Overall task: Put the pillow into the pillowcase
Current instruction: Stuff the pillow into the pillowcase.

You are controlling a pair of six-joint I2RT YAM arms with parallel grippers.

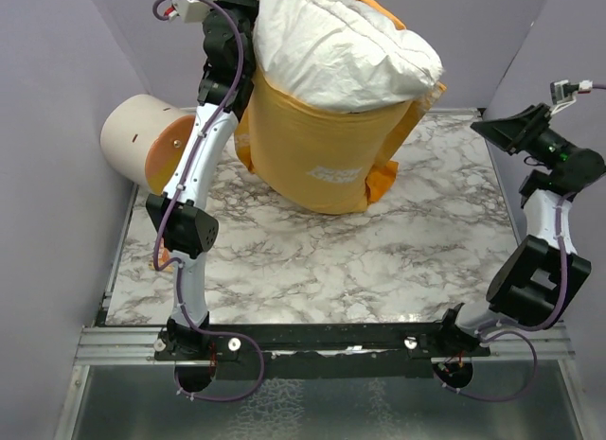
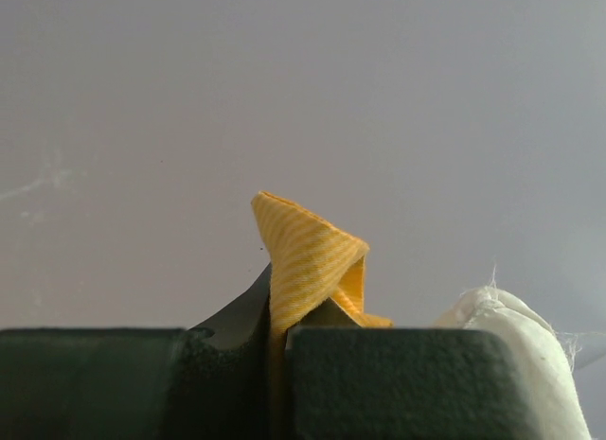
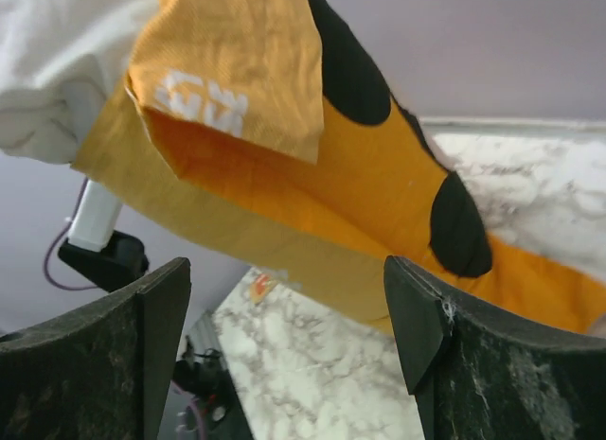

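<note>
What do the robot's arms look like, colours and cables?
The left arm and right arm have white links between chunky black joint housings. A thin purple cable loops along each. The jaws are dark, matte, flat-faced blocks.

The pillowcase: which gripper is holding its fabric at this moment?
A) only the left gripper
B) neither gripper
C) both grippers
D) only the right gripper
A: in the left wrist view the left gripper is shut on a fold of the pillowcase, while the right gripper stands open with nothing held between its fingers.
</note>
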